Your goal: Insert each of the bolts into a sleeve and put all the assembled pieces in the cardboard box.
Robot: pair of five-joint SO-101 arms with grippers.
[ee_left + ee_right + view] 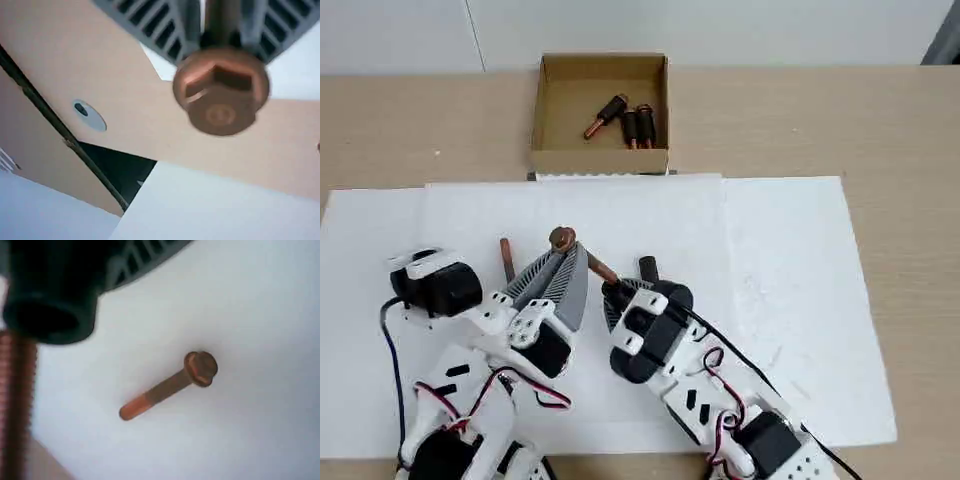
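While three assembled pieces (628, 122) lie in the cardboard box (552, 110), the left gripper (567, 252) clamps a bolt (594, 264) whose tip sits just beside the mouth of the sleeve (47, 310) pinched in the right gripper (620, 292). A second bolt (506, 258) lies loose on the white paper (800, 300), so boxing seems over halfway.

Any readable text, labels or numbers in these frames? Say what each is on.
None readable.
bolt head, left wrist view: faint round stamp, too blurred to read.
cardboard box, white paper, sleeve: no print visible.
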